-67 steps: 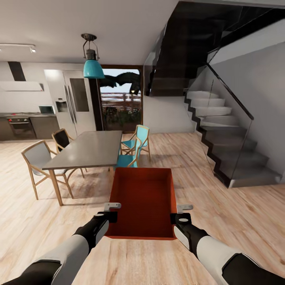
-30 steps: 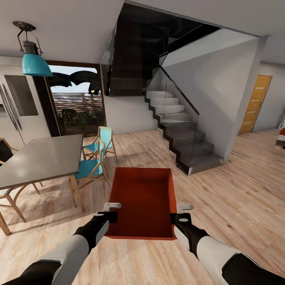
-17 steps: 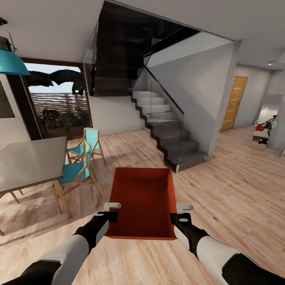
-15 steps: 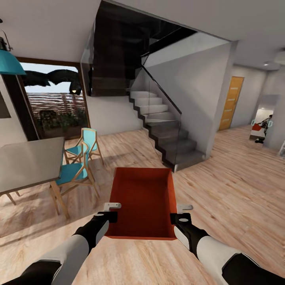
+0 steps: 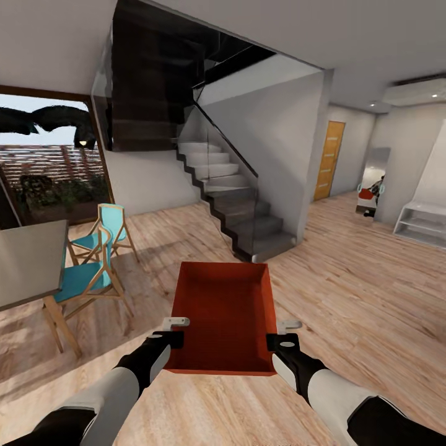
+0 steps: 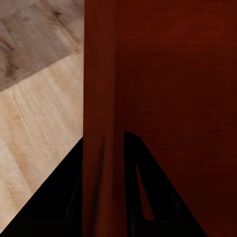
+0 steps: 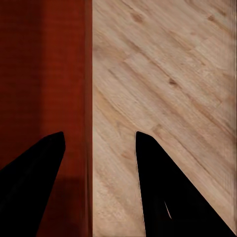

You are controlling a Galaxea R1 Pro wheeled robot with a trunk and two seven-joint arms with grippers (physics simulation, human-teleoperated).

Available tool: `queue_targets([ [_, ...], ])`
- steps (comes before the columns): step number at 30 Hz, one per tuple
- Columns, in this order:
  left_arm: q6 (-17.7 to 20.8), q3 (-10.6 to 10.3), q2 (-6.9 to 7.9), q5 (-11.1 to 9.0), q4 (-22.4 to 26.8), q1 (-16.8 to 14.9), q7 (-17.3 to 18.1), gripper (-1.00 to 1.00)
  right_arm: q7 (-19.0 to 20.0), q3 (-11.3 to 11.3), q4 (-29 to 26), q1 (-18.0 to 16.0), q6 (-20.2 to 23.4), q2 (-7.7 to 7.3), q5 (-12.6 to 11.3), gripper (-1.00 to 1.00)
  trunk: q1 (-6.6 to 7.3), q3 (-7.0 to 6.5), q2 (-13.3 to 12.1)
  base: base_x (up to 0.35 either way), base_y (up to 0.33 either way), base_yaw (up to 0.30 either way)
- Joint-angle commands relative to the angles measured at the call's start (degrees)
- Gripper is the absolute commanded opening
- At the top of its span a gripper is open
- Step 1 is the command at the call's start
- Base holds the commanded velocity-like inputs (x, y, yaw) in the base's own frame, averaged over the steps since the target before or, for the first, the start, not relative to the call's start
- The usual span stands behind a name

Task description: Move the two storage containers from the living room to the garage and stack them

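Note:
One orange-red open-top storage container [image 5: 223, 310] hangs level in front of me above the light wood plank floor [image 5: 347, 297]. It is empty inside. My left gripper [image 5: 176, 331] is shut on its left wall near the close end. In the left wrist view that wall [image 6: 101, 98] runs between the two dark fingers [image 6: 64, 202]. My right gripper [image 5: 283, 333] stands open astride the right wall. In the right wrist view the thin wall [image 7: 88, 98] passes between the fingers [image 7: 168, 192], with floor showing beside it.
A grey staircase with a glass rail [image 5: 238, 210] rises ahead. At the left stand a dining table [image 5: 25, 260], teal chairs [image 5: 93, 266] and a glass door [image 5: 56, 167]. A hallway at the right has an orange door [image 5: 328, 160], a mirror [image 5: 371, 189] and a white shelf [image 5: 424, 224].
The whole view has swung to the right: table, chairs and stairs slid left, while the hallway, orange door and white shelf came into view. Container and grippers keep the same pose.

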State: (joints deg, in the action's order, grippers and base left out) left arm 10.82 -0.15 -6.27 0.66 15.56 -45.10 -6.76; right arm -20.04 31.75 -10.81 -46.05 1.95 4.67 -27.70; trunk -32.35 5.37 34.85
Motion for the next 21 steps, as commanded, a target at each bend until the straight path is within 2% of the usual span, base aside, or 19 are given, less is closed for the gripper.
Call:
queue_targets([
  [1, 0.43, 0.59, 0.03, 0.4, 0.08, 0.02, -0.53, -1.0, 2.2, -1.78, -0.44, -0.09, 0.27, -0.01, 0.28, -1.0, -0.02, 0.11, 0.1, 0.0, 0.0, -0.26],
  [21, 0.43, 0.58, 0.03, 0.4, 0.08, 0.02, -0.53, -1.0, 2.2, -1.78, -0.44, -0.09, 0.25, -0.01, 0.28, -1.0, -0.02, 0.11, 0.1, 0.0, 0.0, -0.26],
])
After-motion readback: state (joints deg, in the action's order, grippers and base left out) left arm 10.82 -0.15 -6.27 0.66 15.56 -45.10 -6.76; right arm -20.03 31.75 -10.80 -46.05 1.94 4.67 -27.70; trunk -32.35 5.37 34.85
